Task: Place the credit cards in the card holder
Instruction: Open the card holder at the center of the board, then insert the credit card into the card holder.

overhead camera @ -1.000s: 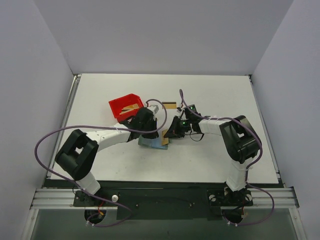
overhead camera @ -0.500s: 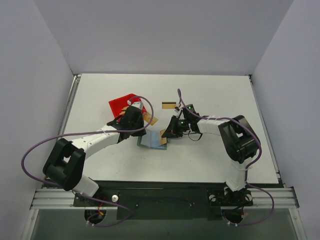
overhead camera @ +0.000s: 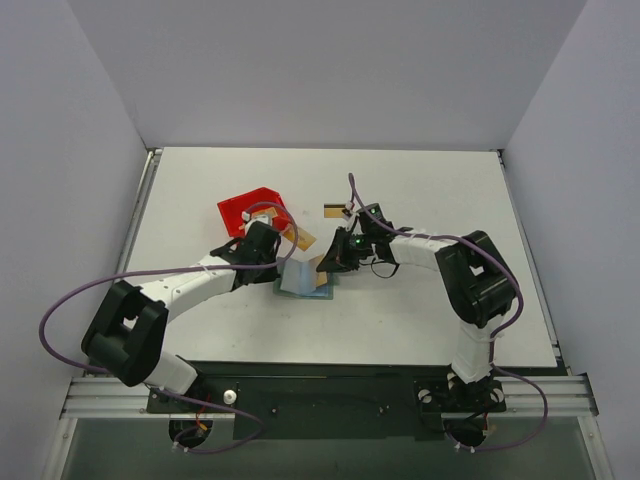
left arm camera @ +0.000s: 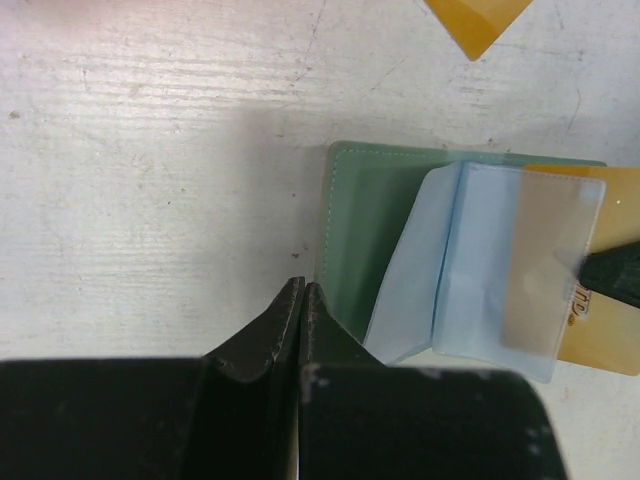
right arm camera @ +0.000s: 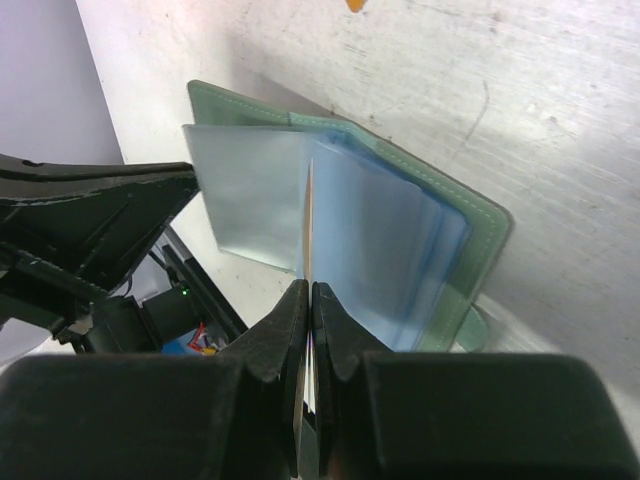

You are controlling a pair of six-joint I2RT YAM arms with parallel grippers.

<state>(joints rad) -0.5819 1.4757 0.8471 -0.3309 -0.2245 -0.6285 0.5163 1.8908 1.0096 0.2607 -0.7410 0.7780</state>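
Card holder (overhead camera: 303, 281): lies open on table (overhead camera: 420, 200), blue pockets (left arm camera: 470, 250) fanned up.
Right gripper (right arm camera: 308, 298): clamped on credit card (right arm camera: 309, 225), edge-on between those pockets.
Left gripper (left arm camera: 301, 292): pressed together, empty, at holder's left corner.
Red bin (overhead camera: 245, 208): beyond holder, leftward; contents unclear.
Loose card (overhead camera: 337, 211): on table beyond holder.

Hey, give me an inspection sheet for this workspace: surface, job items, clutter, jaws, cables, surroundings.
Surface: white table, scuffed.
Job's things: card holder lies open, blue pockets up; one credit card partly under a pocket flap; loose cards on the table beyond.
Clutter: red bin beyond the holder.
Grippers: left gripper jaws shut by the holder's edge; right gripper jaws shut on the card.
Cables: purple cables loop over both arms.
Surroundings: plain grey walls.
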